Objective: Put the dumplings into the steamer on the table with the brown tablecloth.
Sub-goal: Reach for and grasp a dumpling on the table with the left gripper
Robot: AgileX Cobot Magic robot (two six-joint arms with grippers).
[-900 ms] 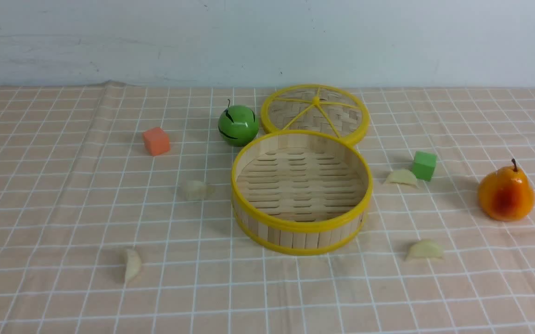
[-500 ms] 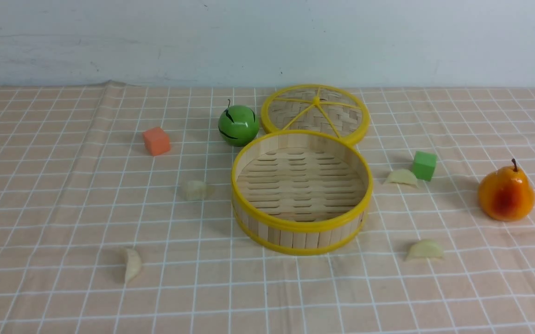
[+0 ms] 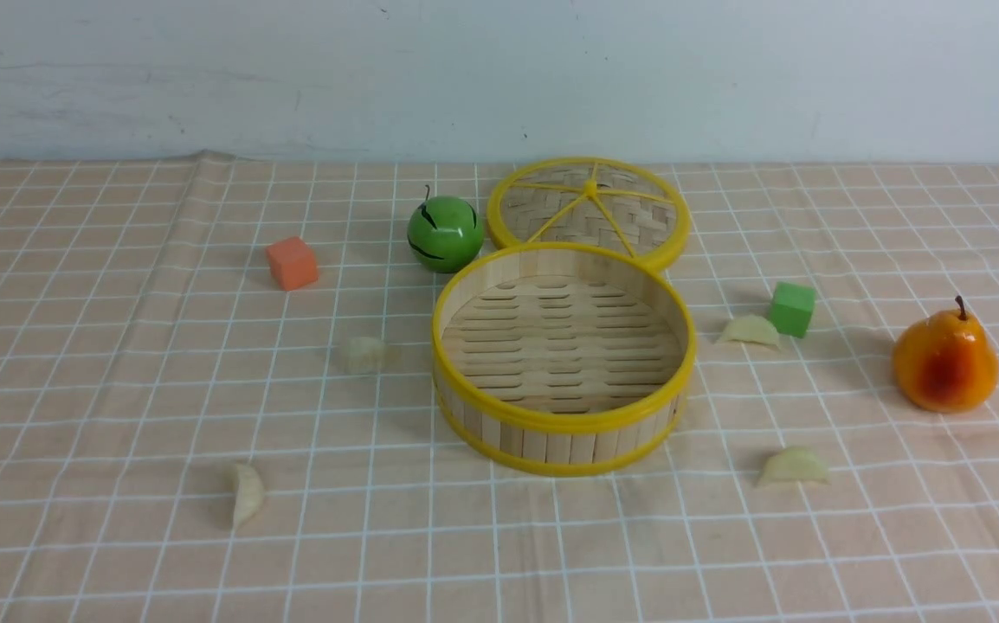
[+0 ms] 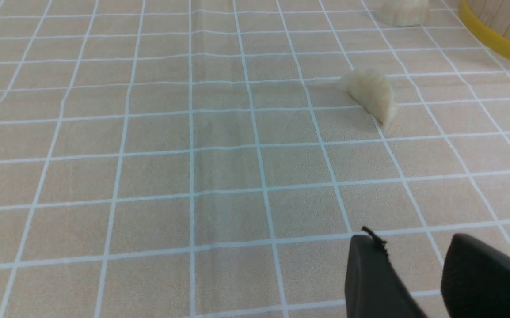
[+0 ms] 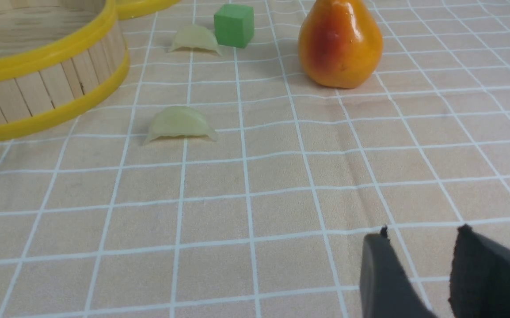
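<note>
The steamer point(image 3: 551, 446) stands near the middle of the brown tablecloth point(image 3: 119, 389), its slatted floor showing from wall to wall. Its lid point(image 3: 590, 216) lies flat right behind it.

On the robot's left, the far-left dumpling point(image 3: 364, 354) lies near the steamer's wall. The near-left dumpling point(image 3: 247, 494) sits well apart from the steamer, closer to the robot. On the right, the far-right dumpling point(image 3: 750, 330) rests just beside a green cube point(image 3: 792, 308) (so close that I can't say whether they touch). The near-right dumpling point(image 3: 793, 466) lies near the steamer's front right side. All four are on the cloth, outside the basket.

A green apple point(image 3: 443, 232) stands beside the lid, an orange cube point(image 3: 292, 263) sits further left, and a pear point(image 3: 945, 359) stands upright off to the right.

The left gripper point(image 4: 414, 247) hovers over the cloth with its two dark fingers spread. The grid pattern shows through the gap and nothing is pinched between them. In its wrist view the near-left dumpling lies ahead, apart from the tips, with the far-left one and a strip of the steamer's yellow rim beyond.

The right gripper point(image 5: 420, 240) is the same, fingers parted over the cloth and holding nothing. The near-right dumpling lies ahead of it, clear of the tips, near the steamer's wall. The pear, the green cube and the far-right dumpling lie further on.
</note>
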